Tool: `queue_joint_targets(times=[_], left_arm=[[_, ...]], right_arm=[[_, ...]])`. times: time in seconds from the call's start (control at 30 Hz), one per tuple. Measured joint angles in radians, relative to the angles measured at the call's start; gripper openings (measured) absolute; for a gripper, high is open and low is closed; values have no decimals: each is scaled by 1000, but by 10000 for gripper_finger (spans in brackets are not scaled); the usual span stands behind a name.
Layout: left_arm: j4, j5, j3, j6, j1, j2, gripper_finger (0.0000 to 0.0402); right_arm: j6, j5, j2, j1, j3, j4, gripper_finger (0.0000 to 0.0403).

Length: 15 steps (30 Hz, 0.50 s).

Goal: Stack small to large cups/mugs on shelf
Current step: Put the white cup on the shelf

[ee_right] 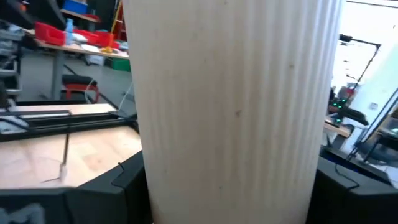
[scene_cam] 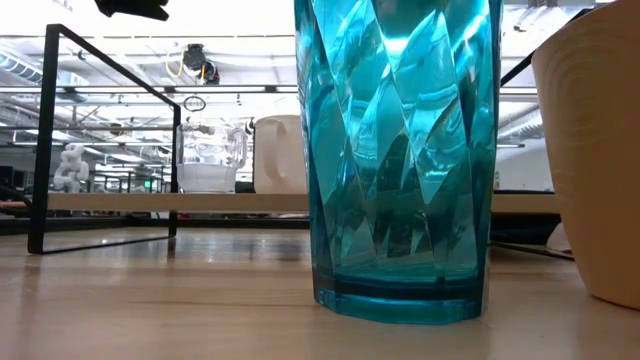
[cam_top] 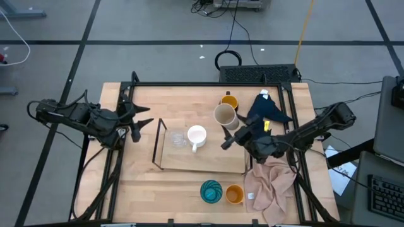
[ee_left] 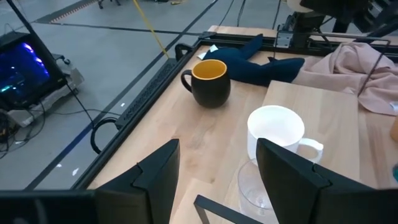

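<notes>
Filling my right wrist view almost edge to edge, the beige-grey cup point(ee_right: 233, 106) with its fine ribs stands between my two dark fingers point(ee_right: 134, 186), which flank it on both sides, so my right gripper point(cam_top: 228, 140) holds this cup at a wide spread. From above, the cup point(cam_top: 225, 116) is tilted with its open mouth showing, just past the far edge of the shelf point(cam_top: 208, 159), toward its right end, and beside the dark mug with yellow inside point(cam_top: 229, 101), which sits on the table toward the far edge next to a dark blue cloth point(cam_top: 268, 110). On the shelf board stand the white handled mug point(cam_top: 197, 135) and, touching or nearly touching it on its left, the clear glass point(cam_top: 178, 139) (hard to make out from overhead, plainer at table level point(scene_cam: 210, 155)). My left gripper point(cam_top: 142, 123) hangs open and empty at the left end of the shelf, its fingers point(ee_left: 158, 174) spread wide toward the white mug point(ee_left: 275, 134). Near the front edge of the table, well apart from the shelf, the teal patterned cup point(cam_top: 211, 191) and the small orange cup point(cam_top: 234, 194) stand side by side, with a pink cloth point(cam_top: 273, 183) just to their right.
</notes>
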<state>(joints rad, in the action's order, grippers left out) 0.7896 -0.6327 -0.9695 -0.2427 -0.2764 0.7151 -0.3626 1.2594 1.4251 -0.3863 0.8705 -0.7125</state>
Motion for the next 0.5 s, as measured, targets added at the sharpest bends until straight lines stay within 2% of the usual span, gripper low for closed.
queue_joint_targets(times=[0.27,0.5], left_arm=[[0,3,0,2,0,1,214],[-20,3,0,3,0,1,214]], right_arm=[[256,-19,-64,-22,-158,21,263],[329,-202,-86,7,-249,-105,263]])
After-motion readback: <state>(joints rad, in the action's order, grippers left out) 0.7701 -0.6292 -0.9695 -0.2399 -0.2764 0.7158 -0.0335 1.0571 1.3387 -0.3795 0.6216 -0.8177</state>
